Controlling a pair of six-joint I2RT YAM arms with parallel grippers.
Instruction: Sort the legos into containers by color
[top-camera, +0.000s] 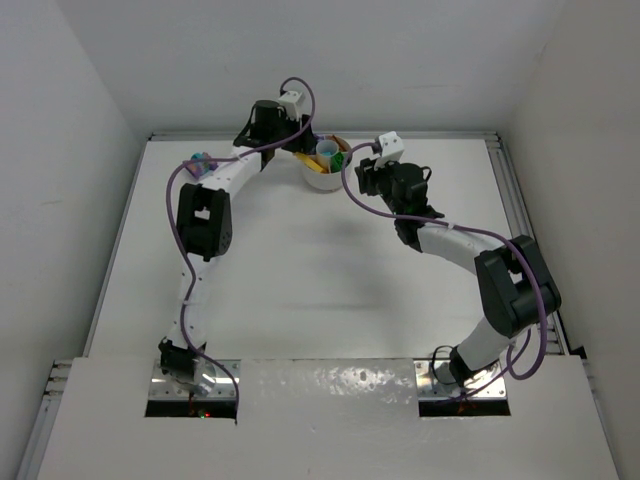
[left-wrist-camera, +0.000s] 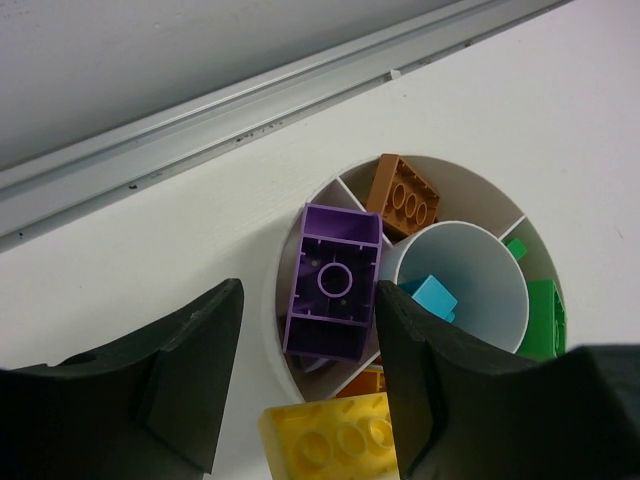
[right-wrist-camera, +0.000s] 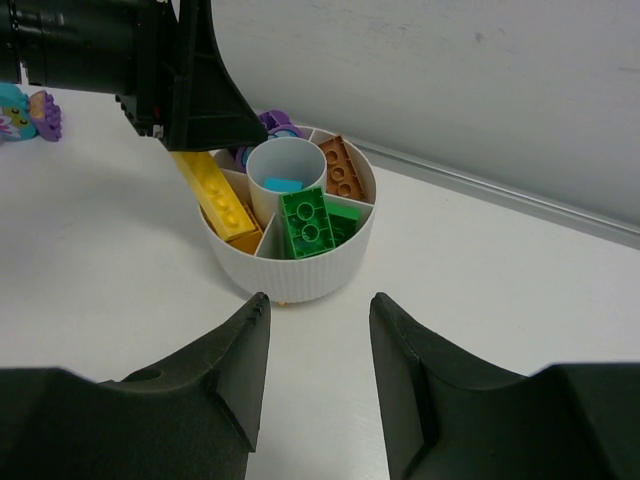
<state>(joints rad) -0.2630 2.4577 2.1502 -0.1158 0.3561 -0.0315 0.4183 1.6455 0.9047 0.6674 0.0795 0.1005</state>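
The white round dish (top-camera: 322, 178) stands at the back of the table, and its wall (right-wrist-camera: 300, 265) and rim (left-wrist-camera: 273, 325) show in both wrist views. My left gripper (left-wrist-camera: 310, 290) hangs open right over it. A purple brick (left-wrist-camera: 335, 285) lies upside down in the compartment below, clear of the left finger. A yellow brick (right-wrist-camera: 210, 195) leans over the rim. Green (right-wrist-camera: 308, 220), brown-orange (right-wrist-camera: 340, 165) and teal (right-wrist-camera: 283, 184) bricks lie in their own sections, the teal one in the central well. My right gripper (right-wrist-camera: 318, 305) stands open and empty just to the right of the dish.
A small teal and pink toy (right-wrist-camera: 25, 110) sits on the table to the left of the dish, beside the left arm (top-camera: 205, 215). The back wall and a metal rail (left-wrist-camera: 200, 120) run close behind the dish.
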